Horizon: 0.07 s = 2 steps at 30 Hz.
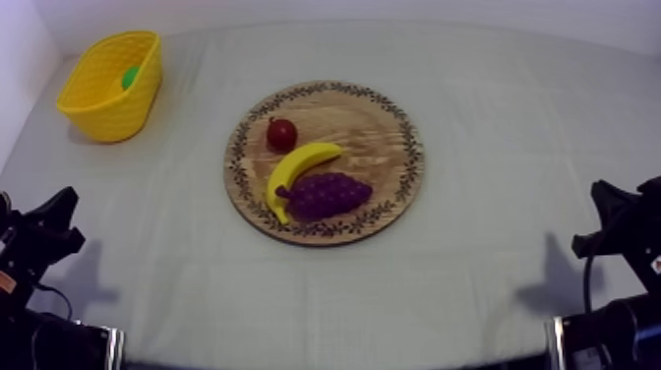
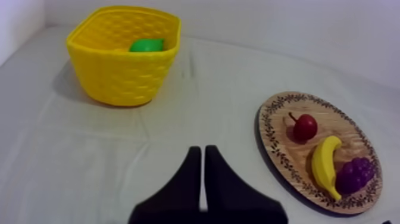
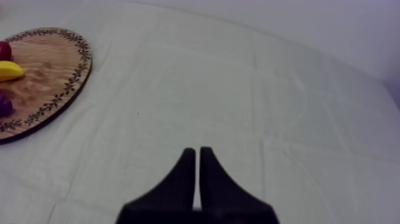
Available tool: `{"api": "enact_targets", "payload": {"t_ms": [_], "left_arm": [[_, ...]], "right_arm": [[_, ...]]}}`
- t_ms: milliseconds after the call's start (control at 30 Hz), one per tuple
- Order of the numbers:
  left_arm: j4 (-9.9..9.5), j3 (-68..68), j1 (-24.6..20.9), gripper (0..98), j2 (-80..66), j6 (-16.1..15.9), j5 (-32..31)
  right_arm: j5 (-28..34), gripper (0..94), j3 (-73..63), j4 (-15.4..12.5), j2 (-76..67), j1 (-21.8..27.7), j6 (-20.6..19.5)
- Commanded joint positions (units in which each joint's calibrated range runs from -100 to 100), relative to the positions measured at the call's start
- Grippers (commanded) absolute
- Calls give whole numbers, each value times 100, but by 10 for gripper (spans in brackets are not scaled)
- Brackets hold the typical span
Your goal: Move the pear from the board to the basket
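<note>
Pear (image 1: 130, 77), a green one, lies inside the yellow basket (image 1: 113, 113), low against its inner wall, and only its top shows over the rim. The basket stands at the far left corner of the table, well apart from the wooden board (image 1: 379, 133), which lies near the middle of the grey-white cloth (image 1: 492, 285).

On the board a banana (image 1: 300, 165) curves around a bunch of grapes (image 1: 330, 194) and touches it. A small red fruit (image 1: 282, 134) sits just beyond the banana's far end, close to the patterned rim.

Left gripper (image 2: 202, 152) hangs low at the near left edge of the table. Its two black fingers lie pressed together in a narrow wedge with nothing between them, above bare cloth in front of the basket.

Right gripper (image 3: 197, 152) hangs low at the near right edge. Its fingers are likewise together and hold nothing, over bare cloth well away from the board.
</note>
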Motion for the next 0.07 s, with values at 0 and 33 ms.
{"api": "enact_targets", "payload": {"t_ms": [0,33], "left_arm": [[-2,5,-2,0,0,91,-4],[-2,6,-2,0,0,91,-4]], "right_arm": [[1,4,0,-1,-2,-1,2],[1,4,0,-1,-2,-1,1]]}}
